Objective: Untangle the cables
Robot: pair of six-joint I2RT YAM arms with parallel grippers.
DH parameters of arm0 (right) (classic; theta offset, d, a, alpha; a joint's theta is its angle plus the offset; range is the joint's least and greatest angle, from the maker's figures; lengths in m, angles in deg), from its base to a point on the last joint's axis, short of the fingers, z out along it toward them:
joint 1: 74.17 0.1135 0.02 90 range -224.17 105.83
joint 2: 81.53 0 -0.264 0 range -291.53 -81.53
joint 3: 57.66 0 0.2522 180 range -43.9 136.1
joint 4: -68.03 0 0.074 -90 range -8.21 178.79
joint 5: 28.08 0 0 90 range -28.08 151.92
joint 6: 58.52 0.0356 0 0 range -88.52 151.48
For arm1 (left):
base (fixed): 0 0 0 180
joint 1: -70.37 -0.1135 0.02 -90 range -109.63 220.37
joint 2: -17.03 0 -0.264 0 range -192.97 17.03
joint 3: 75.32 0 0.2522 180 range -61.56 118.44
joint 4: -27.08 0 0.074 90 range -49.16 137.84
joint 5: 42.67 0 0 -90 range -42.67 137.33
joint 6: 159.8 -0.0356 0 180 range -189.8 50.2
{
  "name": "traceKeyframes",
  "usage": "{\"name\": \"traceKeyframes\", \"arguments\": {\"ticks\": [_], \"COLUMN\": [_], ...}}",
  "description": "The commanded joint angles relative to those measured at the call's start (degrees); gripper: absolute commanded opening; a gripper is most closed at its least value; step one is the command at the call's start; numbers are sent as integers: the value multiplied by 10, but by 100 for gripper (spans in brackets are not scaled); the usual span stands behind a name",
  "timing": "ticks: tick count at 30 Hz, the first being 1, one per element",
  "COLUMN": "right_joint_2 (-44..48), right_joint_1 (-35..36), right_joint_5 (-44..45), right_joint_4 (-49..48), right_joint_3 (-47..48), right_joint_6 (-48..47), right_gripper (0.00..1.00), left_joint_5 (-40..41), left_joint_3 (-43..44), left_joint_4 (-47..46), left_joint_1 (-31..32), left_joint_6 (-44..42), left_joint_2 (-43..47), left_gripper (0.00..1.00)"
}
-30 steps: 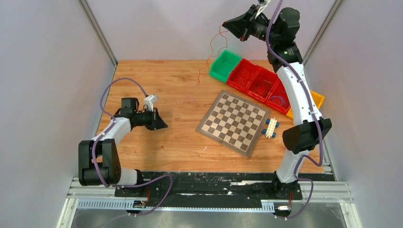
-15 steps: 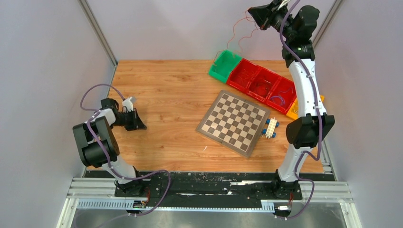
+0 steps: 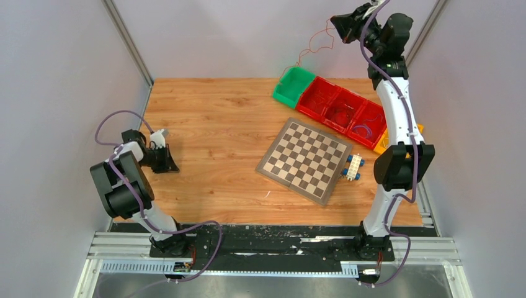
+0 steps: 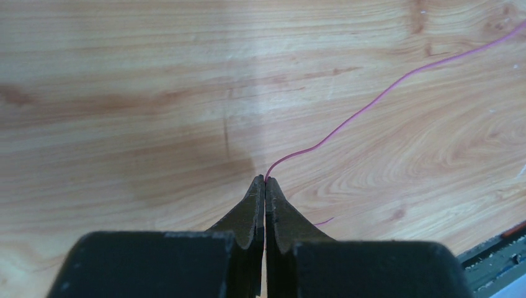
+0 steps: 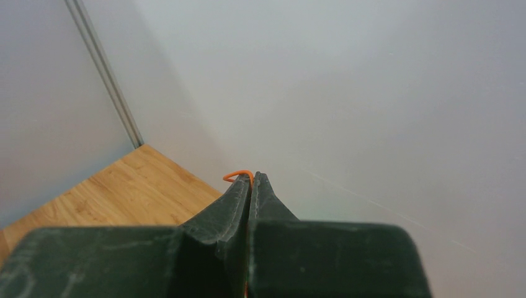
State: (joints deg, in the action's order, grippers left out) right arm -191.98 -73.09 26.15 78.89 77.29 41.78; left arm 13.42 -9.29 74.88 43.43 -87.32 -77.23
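My right gripper (image 3: 338,22) is raised high at the back right and is shut on a thin orange-red cable (image 3: 302,57). The cable hangs down in kinks toward the green bin (image 3: 294,85). In the right wrist view a small orange loop (image 5: 238,174) sticks out at the shut tips of the gripper (image 5: 251,177). My left gripper (image 3: 173,167) is low over the table's left side. In the left wrist view it (image 4: 265,180) is shut on the end of a thin magenta cable (image 4: 372,102) that runs up and right across the wood. That cable is too thin to see from above.
A chessboard (image 3: 305,159) lies at the middle right. A row of red bins (image 3: 338,105) and a yellow bin (image 3: 414,130) follow the green one along the back right. A white and blue block (image 3: 352,167) sits by the chessboard's right edge. Grey walls enclose the table.
My right gripper swung right with the orange cable, whose lower end left the table and now hangs by the green bin. My left arm folded back to the left.
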Motion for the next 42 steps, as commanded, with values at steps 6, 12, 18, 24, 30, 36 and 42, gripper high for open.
{"name": "traceKeyframes", "arguments": {"ticks": [6,12,18,24,30,36,42], "right_joint_2": [-22,-22,-25,-32,-46,-84,-139], "right_joint_1": [-61,-77,-76,-67,-50,-34,-28], "right_joint_5": [54,62,33,8,-15,-6,1], "right_joint_4": [-36,-49,-51,-50,-48,-41,-33], "right_joint_3": [46,36,21,-13,-63,-79,-70], "right_joint_6": [-23,-21,-5,8,-7,-86,-121], "right_gripper": [0,0,0,0,0,0,0], "left_joint_5": [49,56,2,-92,-107,-111,-117], "left_joint_3": [46,34,39,51,40,35,43], "left_joint_4": [33,29,51,99,97,80,73], "left_joint_1": [-75,-81,-81,-47,26,66,70], "left_joint_6": [-70,-87,-96,-93,-77,-50,-34], "left_joint_2": [-18,-20,-11,33,88,113,101], "left_gripper": [0,0,0,0,0,0,0]}}
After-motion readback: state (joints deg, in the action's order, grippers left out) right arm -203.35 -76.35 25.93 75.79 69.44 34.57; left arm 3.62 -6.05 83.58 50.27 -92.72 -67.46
